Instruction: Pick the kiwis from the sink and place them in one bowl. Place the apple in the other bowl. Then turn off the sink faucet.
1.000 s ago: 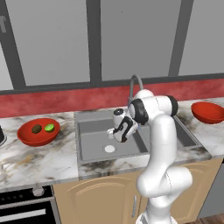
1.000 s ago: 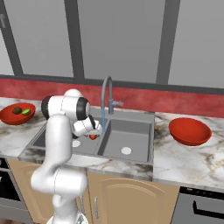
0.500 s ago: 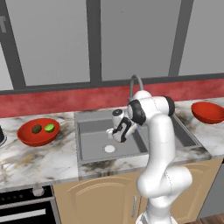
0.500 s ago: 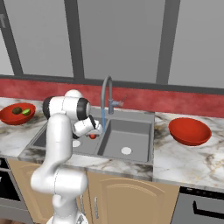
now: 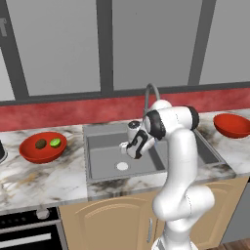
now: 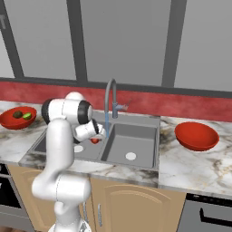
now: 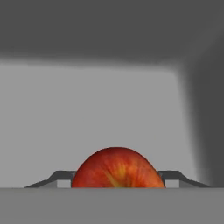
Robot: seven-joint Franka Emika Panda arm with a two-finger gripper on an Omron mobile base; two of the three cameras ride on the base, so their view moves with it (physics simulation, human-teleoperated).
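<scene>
The two kiwis, one lime green (image 5: 55,142) and one olive-brown (image 5: 41,144), lie together in the glossy red round bowl (image 5: 30,151) on the left of the marble surface (image 5: 39,178), so that step looks done. The step in hand is the apple. The small red-orange apple (image 7: 117,169) sits low in the left basin of the grey double-basin sink (image 5: 100,165), and the two-finger gripper (image 7: 117,180) is down around it, one finger on each side. The fingers stand very close to the apple's sides; whether they press it already I cannot tell. I judge that the next move calls for a firm hold, then a lift straight up past the tall grey gooseneck faucet (image 6: 110,102), and a long swing to the empty red bowl (image 6: 196,135) on the right surface. Water (image 6: 107,126) runs from the spout, so the faucet is not yet turned off.
</scene>
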